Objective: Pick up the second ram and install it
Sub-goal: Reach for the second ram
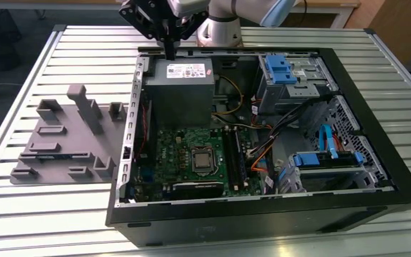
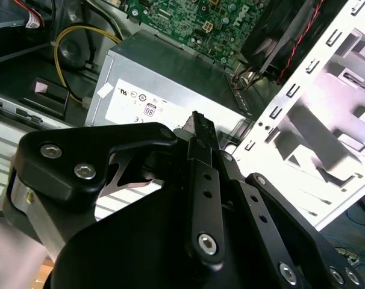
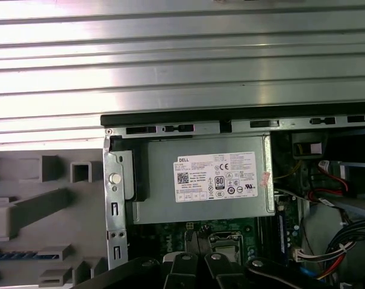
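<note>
Gripper cropped at top, tray cropped

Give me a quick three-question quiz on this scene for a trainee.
1. True or false: the tool hangs near the power supply.
2. In the exterior view, the gray tray lies on which side of the case? A left, B right, C inside it.
3. What colour are the drive clips?
Key: 1 true; 2 A; 3 blue.
</note>
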### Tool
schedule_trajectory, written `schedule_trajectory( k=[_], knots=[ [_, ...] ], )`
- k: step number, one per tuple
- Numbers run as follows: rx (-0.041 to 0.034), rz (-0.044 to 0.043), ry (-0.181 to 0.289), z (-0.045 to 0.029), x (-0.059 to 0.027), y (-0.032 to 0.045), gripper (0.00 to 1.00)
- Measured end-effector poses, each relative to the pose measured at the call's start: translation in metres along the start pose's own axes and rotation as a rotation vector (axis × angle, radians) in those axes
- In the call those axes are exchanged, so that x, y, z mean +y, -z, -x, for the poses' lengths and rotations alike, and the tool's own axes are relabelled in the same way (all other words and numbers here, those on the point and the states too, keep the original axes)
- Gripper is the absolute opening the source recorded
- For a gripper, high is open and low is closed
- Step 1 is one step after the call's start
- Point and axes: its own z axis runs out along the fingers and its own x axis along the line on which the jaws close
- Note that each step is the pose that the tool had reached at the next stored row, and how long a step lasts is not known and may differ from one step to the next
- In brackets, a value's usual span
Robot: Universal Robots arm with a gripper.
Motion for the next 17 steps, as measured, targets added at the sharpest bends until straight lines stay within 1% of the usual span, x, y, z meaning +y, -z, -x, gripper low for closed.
schedule_trajectory(
  k=[17],
  knots=[
    [0.0000,0.0000,0.000,-0.0040,-0.0003,-0.0001,0.11]
  ],
)
